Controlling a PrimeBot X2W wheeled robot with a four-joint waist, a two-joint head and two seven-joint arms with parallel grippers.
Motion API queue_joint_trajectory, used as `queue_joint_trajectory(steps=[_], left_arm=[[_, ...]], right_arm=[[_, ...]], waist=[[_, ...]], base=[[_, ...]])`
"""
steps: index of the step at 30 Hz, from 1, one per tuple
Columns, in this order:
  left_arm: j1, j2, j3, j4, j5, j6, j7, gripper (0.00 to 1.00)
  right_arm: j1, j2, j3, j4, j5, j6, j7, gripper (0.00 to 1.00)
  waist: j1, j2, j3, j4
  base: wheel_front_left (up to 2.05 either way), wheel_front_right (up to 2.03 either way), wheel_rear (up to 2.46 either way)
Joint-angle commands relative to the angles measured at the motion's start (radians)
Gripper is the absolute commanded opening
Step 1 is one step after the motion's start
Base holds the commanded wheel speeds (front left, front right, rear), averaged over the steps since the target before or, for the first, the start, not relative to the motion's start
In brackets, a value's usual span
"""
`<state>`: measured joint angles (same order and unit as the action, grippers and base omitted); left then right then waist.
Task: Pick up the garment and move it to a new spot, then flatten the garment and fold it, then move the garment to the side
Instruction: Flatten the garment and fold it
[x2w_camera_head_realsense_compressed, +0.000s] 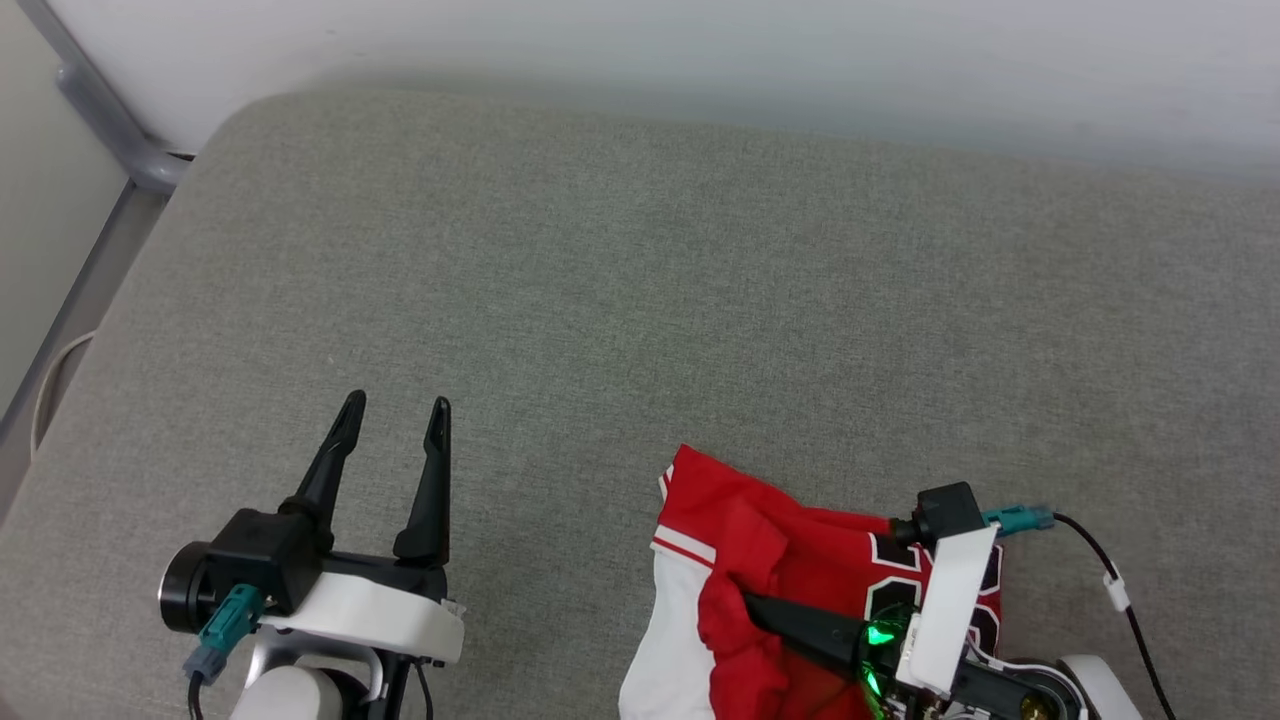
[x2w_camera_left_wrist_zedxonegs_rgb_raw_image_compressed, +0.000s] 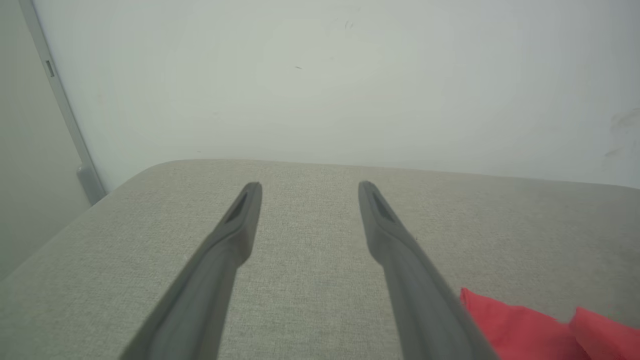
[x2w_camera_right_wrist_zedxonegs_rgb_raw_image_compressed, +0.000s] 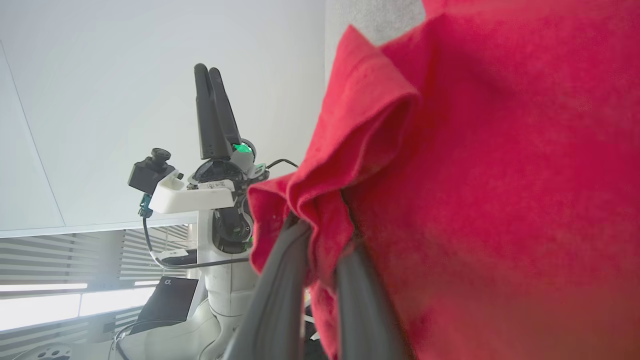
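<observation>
The garment (x2w_camera_head_realsense_compressed: 760, 550), a red jersey with a white sleeve and black-and-white numerals, lies bunched at the front right of the grey padded surface (x2w_camera_head_realsense_compressed: 640, 300). My right gripper (x2w_camera_head_realsense_compressed: 748, 602) points left into it, and its dark fingers are shut on a fold of the red cloth. In the right wrist view that fold of the garment (x2w_camera_right_wrist_zedxonegs_rgb_raw_image_compressed: 475, 175) wraps around the right gripper (x2w_camera_right_wrist_zedxonegs_rgb_raw_image_compressed: 320, 245), hiding the fingertips. My left gripper (x2w_camera_head_realsense_compressed: 396, 405) stands open over bare padding at the front left, well apart from the cloth. Its fingers (x2w_camera_left_wrist_zedxonegs_rgb_raw_image_compressed: 240, 220) hold nothing, and a corner of the garment (x2w_camera_left_wrist_zedxonegs_rgb_raw_image_compressed: 525, 325) shows at the lower right.
A pale wall runs along the far edge of the padded surface. A grey metal rail (x2w_camera_head_realsense_compressed: 110, 130) stands past the rounded far-left corner. A black cable (x2w_camera_head_realsense_compressed: 1120, 590) trails from my right wrist. My left gripper (x2w_camera_right_wrist_zedxonegs_rgb_raw_image_compressed: 207, 70) appears edge-on in the right wrist view.
</observation>
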<state>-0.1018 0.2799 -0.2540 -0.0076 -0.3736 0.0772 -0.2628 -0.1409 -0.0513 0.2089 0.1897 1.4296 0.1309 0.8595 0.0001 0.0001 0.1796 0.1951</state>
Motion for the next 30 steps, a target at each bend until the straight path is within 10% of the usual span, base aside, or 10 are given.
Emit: queue_joint_trajectory(steps=[1, 4, 6, 7, 17, 30], left_arm=[[-0.014, -0.005, 0.003, 0.002, 0.002, -0.006, -0.002, 1.00], [-0.020, -0.014, 0.010, 0.005, 0.008, -0.014, -0.002, 1.00], [-0.024, -0.020, 0.014, 0.008, 0.011, -0.017, -0.002, 1.00], [-0.025, -0.021, 0.016, 0.009, 0.014, -0.020, -0.002, 1.00], [-0.015, -0.035, 0.043, 0.021, 0.036, -0.041, -0.002, 1.00], [0.018, -0.046, 0.076, 0.037, 0.051, -0.047, -0.002, 1.00]], right_arm=[[-0.018, 0.001, 0.015, 0.008, 0.019, 0.000, -0.015, 0.00], [-0.032, 0.001, 0.047, 0.034, 0.028, 0.000, -0.058, 0.00], [-0.039, 0.001, 0.066, 0.046, 0.034, 0.000, -0.078, 0.47], [-0.041, 0.001, 0.071, 0.054, 0.034, 0.000, -0.087, 1.00], [-0.070, -0.024, 0.093, -0.035, -0.009, 0.000, -0.172, 1.00], [-0.043, -0.167, 0.018, -0.093, -0.513, 0.000, -0.677, 1.00]], waist=[[-0.0001, -0.0001, 0.010, 0.005], [-0.0001, -0.0001, 0.020, 0.005], [-0.0001, -0.0001, 0.023, 0.004], [-0.0001, -0.0001, 0.024, 0.002], [-0.0001, -0.0001, 0.007, -0.020], [-0.0001, -0.0001, -0.053, -0.091]], base=[[0.00, 0.00, 0.00], [0.00, 0.00, 0.00], [0.00, 0.00, 0.00], [0.00, 0.00, 0.00], [0.00, 0.00, 0.00], [0.00, 0.00, 0.00]])
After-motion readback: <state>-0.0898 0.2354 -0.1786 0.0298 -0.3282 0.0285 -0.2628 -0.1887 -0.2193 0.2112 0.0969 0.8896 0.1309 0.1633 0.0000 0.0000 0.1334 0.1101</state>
